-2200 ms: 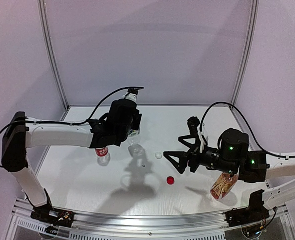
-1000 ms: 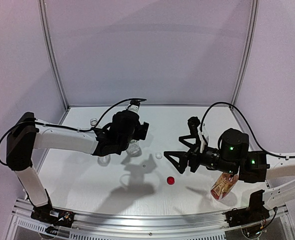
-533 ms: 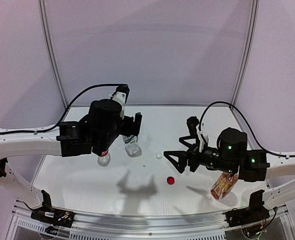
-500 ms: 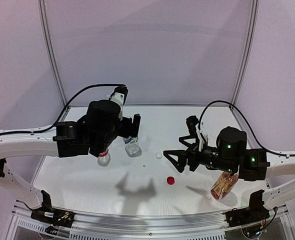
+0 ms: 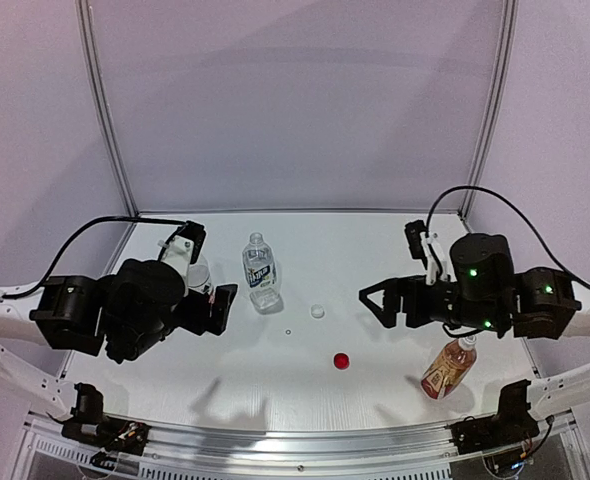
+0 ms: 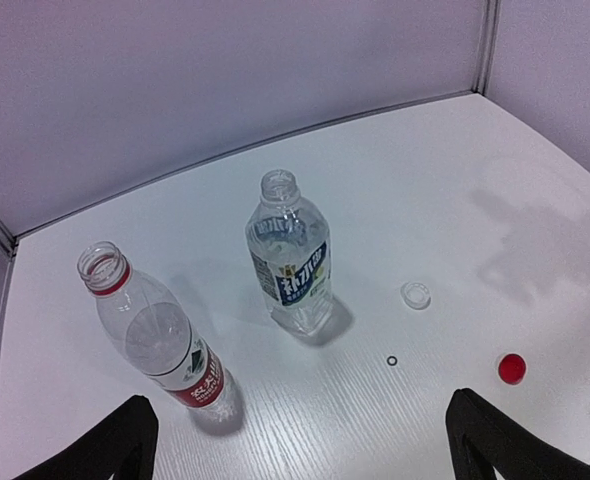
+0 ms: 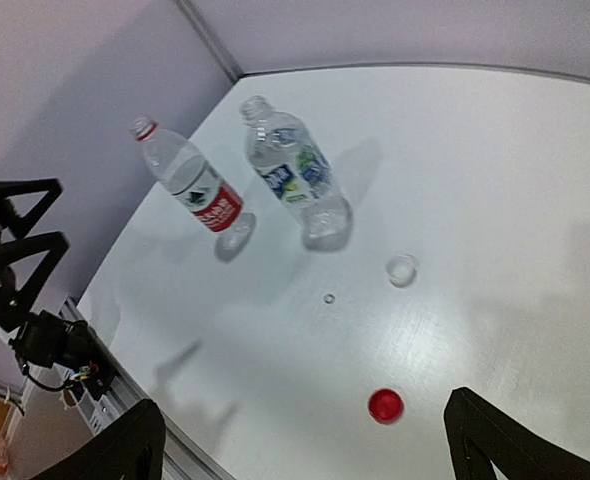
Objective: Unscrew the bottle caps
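Note:
Two clear bottles stand upright with bare necks: one with a red label (image 6: 160, 345) (image 7: 191, 182) and one with a green-blue label (image 5: 261, 272) (image 6: 291, 262) (image 7: 297, 172). A white cap (image 5: 318, 311) (image 6: 415, 294) (image 7: 402, 270) and a red cap (image 5: 342, 360) (image 6: 512, 368) (image 7: 385, 405) lie loose on the table. The amber bottle (image 5: 448, 367) leans at the right, its top under my right arm. My left gripper (image 5: 218, 308) (image 6: 310, 455) hangs open and empty near the red-label bottle. My right gripper (image 5: 377, 303) (image 7: 305, 455) is open and empty, right of the caps.
A tiny ring (image 5: 287, 332) (image 6: 392, 360) (image 7: 328, 298) lies between the green-blue bottle and the red cap. White walls with metal posts close the table at the back and sides. A metal rail (image 5: 275, 440) runs along the near edge.
My left arm has pulled back to the near left, away from the green-blue bottle, which now stands uncovered. My right arm has drawn back slightly to the right. Both grippers stayed open.

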